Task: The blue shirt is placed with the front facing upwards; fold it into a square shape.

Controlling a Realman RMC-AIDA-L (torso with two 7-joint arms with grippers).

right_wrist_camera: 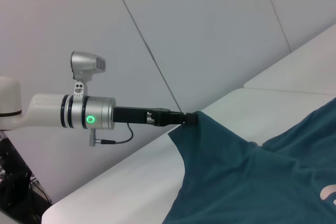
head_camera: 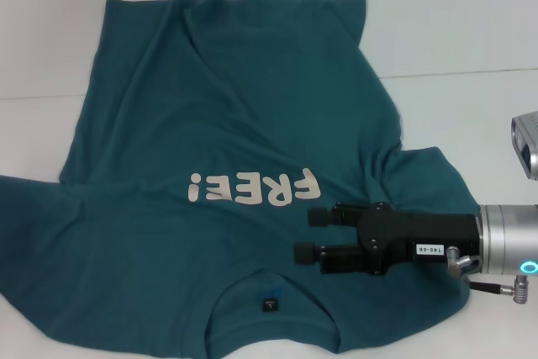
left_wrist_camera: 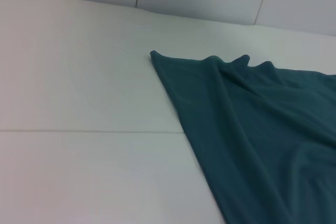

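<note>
Blue shirt (head_camera: 227, 166) spread front-up on the white counter (head_camera: 471, 31), collar nearest the robot; right pincer (head_camera: 309, 235) spread, hovering over the chest by the lettering; left pincer (right_wrist_camera: 190, 119) pinching a sleeve edge at the counter's rim; risk: uneven pull bunches the already wrinkled hem, or thin cloth slips free, skewing the fold.
</note>
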